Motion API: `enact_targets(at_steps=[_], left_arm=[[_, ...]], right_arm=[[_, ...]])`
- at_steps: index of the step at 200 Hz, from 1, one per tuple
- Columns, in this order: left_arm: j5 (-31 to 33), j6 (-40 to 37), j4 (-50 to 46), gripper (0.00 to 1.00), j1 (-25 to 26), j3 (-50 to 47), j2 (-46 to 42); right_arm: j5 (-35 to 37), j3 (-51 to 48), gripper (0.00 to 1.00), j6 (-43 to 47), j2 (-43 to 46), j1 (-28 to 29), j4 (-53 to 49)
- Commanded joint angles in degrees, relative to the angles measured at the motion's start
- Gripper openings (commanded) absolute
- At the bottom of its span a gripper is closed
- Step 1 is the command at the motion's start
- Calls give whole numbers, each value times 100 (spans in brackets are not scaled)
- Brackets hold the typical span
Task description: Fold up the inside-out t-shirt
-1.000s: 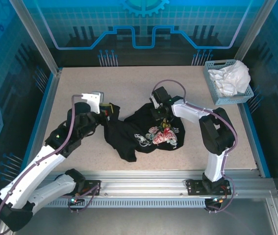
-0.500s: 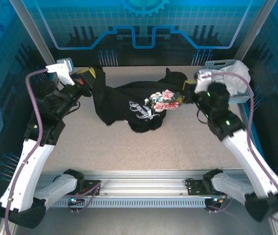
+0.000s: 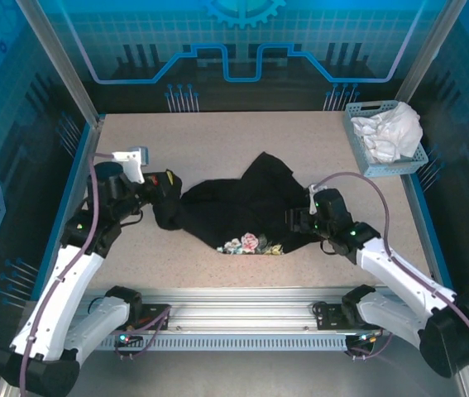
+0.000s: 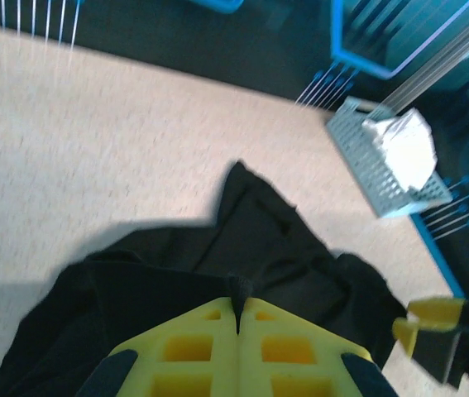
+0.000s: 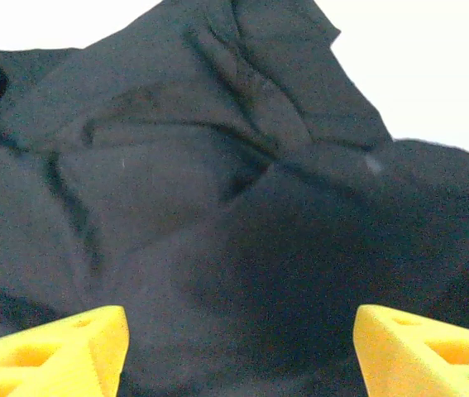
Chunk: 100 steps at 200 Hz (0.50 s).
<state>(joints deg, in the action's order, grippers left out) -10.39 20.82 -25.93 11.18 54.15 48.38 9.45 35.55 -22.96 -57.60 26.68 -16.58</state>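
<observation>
The black t-shirt (image 3: 242,207) lies crumpled on the table (image 3: 217,141), long axis left-right, one corner pointing away. The left gripper (image 4: 236,310) pinches its cloth; the right gripper (image 5: 238,339) is spread.

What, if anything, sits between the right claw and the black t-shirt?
Nothing visible. The right claw is open at the right edge of the t-shirt, with black cloth straight ahead of it. The left claw is shut on the left edge.

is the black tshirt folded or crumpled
Crumpled, not folded: the black t-shirt lies in a wrinkled, uneven heap, its printed graphic bunched at the near edge.
</observation>
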Motion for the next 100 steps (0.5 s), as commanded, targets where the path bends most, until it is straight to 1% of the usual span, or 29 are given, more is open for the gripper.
enact_targets(at_steps=[1,34,50,74,81,100], left_arm=[[-163,-132,-392,0,-63,-42,-5],[-94,-190,-448,0,-71,-252,-74],[-66,-184,-412,0,-72,-331,-108],[-162,-160,-375,0,-90,-335,-108],[-174,-161,-369,0,-96,-326,-118],[-207,-160,-361,0,-116,-317,-127]], right_arm=[[-73,695,74,-36,-606,66,-92],[-197,1453,72,196,-1828,65,-557],[-171,2021,72,372,-2403,59,-784],[-157,2715,72,629,-3289,-47,-805],[-298,2956,71,660,-3590,-178,-826],[-890,3652,66,733,-4363,-522,-969]])
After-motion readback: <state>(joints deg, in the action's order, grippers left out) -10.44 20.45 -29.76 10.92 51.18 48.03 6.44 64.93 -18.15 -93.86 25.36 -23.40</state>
